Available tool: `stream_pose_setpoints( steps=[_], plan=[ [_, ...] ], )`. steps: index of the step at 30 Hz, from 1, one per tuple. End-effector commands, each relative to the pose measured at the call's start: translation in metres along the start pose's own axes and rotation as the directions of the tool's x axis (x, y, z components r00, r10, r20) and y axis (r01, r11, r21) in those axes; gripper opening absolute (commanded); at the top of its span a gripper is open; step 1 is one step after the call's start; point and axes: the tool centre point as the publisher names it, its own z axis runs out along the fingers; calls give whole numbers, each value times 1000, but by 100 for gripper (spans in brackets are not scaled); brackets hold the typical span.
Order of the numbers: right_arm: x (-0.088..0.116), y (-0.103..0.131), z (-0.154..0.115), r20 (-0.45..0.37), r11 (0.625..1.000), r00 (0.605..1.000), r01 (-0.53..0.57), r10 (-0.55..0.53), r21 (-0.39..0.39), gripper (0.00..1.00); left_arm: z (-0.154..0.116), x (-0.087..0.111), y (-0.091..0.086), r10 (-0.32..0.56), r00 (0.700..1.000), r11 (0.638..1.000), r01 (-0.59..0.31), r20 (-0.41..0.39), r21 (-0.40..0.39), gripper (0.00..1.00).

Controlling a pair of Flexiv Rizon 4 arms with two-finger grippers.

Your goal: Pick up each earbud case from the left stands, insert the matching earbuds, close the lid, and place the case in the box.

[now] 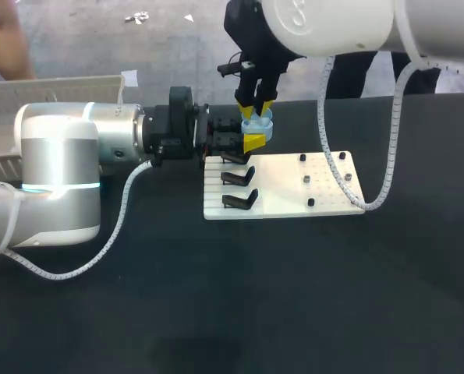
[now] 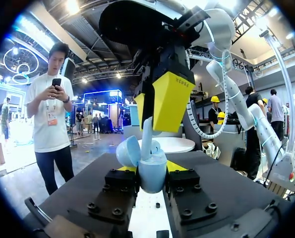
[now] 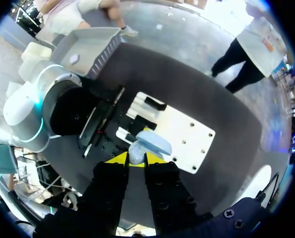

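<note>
A light blue earbud case point(image 2: 152, 176) stands with its lid open, and my left gripper point(image 2: 152, 167) is shut on its body from both sides. In the head view the left gripper point(image 1: 251, 139) lies level, just above the back left corner of the white board point(image 1: 294, 191), holding the case point(image 1: 260, 125). My right gripper point(image 1: 255, 109) points straight down over the case. It is shut on a pale earbud point(image 2: 147, 133) whose lower end sits in the case. From the right wrist, that gripper point(image 3: 136, 159) has the earbud point(image 3: 136, 151) between its tips, with the case lid point(image 3: 155, 142) ahead of them.
The board's left side carries black stands point(image 1: 239, 178) and its right side has small black pegs point(image 1: 306, 180). A grey box point(image 1: 60, 89) sits at the back left behind my left arm. A white cable point(image 1: 356, 195) loops down from my right arm over the board's right edge.
</note>
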Motion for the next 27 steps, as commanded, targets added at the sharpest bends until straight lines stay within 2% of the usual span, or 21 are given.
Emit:
stream_pose_setpoints(
  steps=[1, 17, 27],
  plan=[
    [0, 0, 1, -1, 1000, 1000, -1, 1, 0, 0, 0, 1, -1, 4, 1000, 1000, -4, 4, -5, 0],
    [1, 2, 7, -12, 1000, 1000, 9, -9, -8, 0, 0, 1, -1, 4, 1000, 1000, -4, 4, -5, 0],
    [2, 2, 10, -17, 999, 999, 38, -37, 27, 0, 0, 1, -1, 4, 1000, 1000, -4, 4, -5, 0]
  ],
)
